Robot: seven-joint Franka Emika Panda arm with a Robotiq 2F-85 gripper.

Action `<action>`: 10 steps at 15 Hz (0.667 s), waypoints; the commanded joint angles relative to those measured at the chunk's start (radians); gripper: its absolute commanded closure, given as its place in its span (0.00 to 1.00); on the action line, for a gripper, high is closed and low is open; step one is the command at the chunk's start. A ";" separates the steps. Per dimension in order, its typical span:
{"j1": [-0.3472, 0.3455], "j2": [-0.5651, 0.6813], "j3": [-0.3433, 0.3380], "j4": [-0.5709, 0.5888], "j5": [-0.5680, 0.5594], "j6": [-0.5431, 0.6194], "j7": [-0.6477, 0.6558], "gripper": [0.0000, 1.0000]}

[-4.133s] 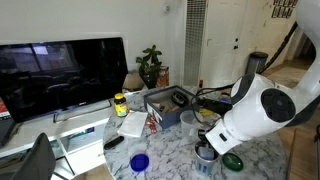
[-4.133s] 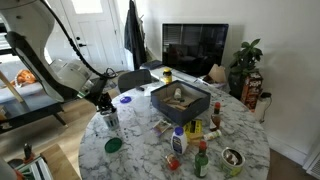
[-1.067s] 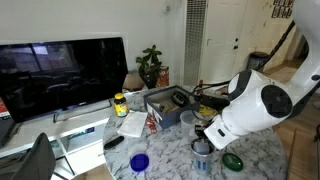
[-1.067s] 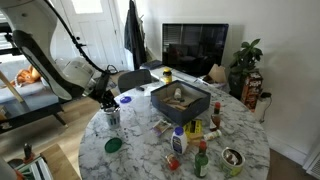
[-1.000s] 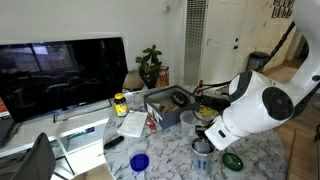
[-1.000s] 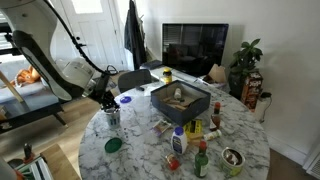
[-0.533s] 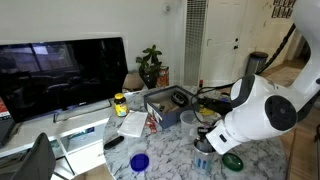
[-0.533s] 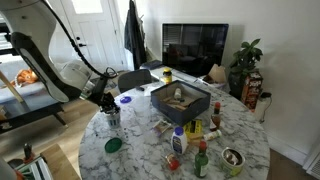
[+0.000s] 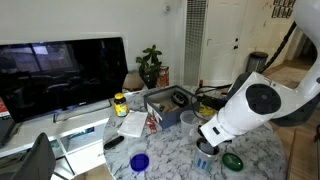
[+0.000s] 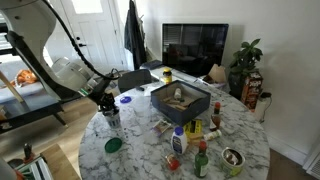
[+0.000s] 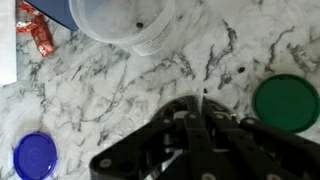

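Observation:
My gripper (image 11: 196, 112) points down at a slant over a shiny metal cup (image 11: 120, 122) on the marble table (image 11: 100, 85). Its fingers are pressed together on a thin pale utensil (image 11: 204, 95) that sticks out at their tips, inside the cup's rim. In both exterior views the gripper (image 9: 207, 140) (image 10: 107, 104) hovers just above the cup (image 9: 203, 157) (image 10: 112, 119) near the table's edge. A green lid (image 11: 288, 102) lies to one side of the cup, a blue lid (image 11: 37, 157) to the other. A clear plastic tub (image 11: 125, 20) stands beyond it.
A dark box (image 10: 180, 100) with items sits mid-table. Bottles and jars (image 10: 198, 155) cluster at the near edge in an exterior view. A red wrapper (image 11: 40, 35) lies by the tub. A TV (image 9: 60, 75) and a plant (image 9: 151, 65) stand behind.
The arm has shifted only slightly over the table. The gripper stays above the metal cup with its fingers still together.

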State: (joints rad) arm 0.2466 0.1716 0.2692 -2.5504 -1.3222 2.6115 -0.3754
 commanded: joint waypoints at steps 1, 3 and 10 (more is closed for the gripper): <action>-0.025 0.005 0.005 -0.019 0.162 0.019 -0.088 0.98; -0.031 -0.001 0.006 -0.014 0.228 0.023 -0.117 0.98; -0.038 -0.001 0.021 0.020 0.489 0.013 -0.271 0.98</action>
State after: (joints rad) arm 0.2231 0.1653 0.2712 -2.5317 -0.9518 2.6117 -0.5603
